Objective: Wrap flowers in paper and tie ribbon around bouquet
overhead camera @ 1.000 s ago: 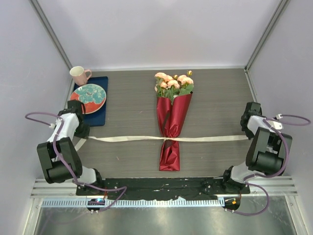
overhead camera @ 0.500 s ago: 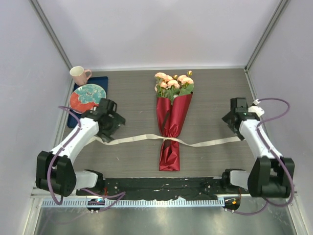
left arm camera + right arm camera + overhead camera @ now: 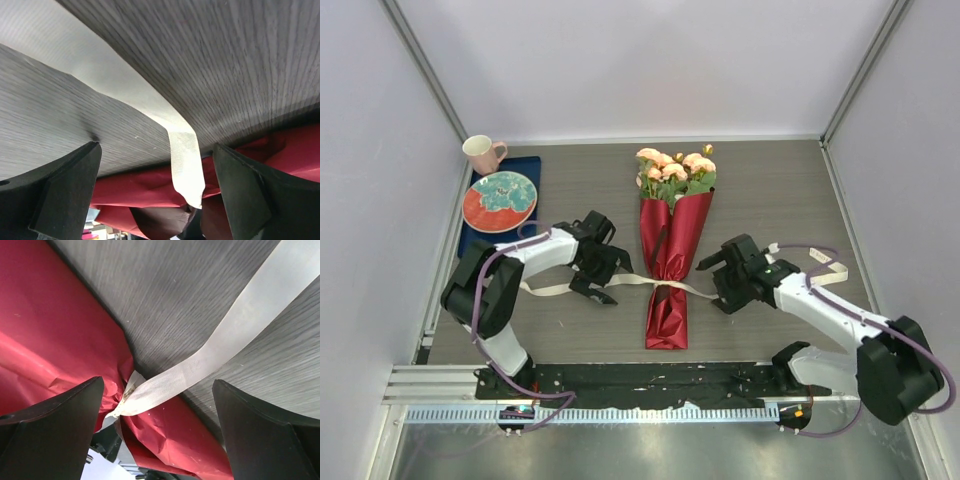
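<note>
We've got both arms angled in toward the middle, elbows bent, pointing at each other. Our left gripper (image 3: 610, 274) and right gripper (image 3: 718, 283) sit low over the table, jaws spread wide, not clamping anything.

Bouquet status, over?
Left gripper and right gripper open, either side of bouquet. Ribbon tied round paper, ends loose on table. Nothing in the way.
</note>
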`<act>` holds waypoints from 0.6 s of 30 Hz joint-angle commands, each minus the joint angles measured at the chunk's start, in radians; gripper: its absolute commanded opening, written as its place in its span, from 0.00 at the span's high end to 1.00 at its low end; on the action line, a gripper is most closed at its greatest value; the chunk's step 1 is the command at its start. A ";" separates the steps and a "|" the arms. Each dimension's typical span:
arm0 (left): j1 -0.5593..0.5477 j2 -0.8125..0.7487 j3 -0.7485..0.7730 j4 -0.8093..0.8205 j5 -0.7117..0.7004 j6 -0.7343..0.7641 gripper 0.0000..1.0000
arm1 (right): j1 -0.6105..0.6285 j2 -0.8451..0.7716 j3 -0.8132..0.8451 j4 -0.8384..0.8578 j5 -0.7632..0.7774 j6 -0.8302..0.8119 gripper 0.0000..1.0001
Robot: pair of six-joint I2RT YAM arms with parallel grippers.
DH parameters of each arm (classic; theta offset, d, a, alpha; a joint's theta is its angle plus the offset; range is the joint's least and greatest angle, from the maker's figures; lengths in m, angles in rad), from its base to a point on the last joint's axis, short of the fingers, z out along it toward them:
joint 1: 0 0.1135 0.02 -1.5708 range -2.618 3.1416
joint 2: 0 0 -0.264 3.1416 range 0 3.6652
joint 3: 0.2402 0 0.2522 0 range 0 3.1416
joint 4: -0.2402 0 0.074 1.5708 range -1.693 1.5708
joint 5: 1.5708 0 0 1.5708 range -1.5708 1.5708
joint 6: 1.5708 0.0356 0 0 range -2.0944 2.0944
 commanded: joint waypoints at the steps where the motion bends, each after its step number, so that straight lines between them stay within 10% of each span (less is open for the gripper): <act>1: -0.025 0.031 0.004 0.057 0.028 -0.145 0.02 | 0.066 0.079 -0.018 0.155 -0.041 0.216 0.02; 8: -0.045 0.106 0.017 0.087 0.023 -0.185 0.14 | 0.142 0.060 -0.089 0.168 0.084 0.388 0.16; 13: -0.039 0.071 -0.068 0.197 -0.053 -0.208 0.52 | 0.142 0.122 -0.114 0.227 0.129 0.365 0.22; 16: -0.022 0.048 -0.097 0.262 -0.079 -0.150 0.76 | 0.141 0.136 -0.098 0.226 0.221 0.288 0.47; 17: -0.015 0.045 -0.097 0.264 -0.088 -0.119 0.84 | 0.141 0.127 -0.092 0.203 0.245 0.262 0.78; 18: -0.004 0.031 -0.099 0.265 -0.120 -0.090 0.97 | 0.141 0.107 -0.084 0.138 0.306 0.250 0.89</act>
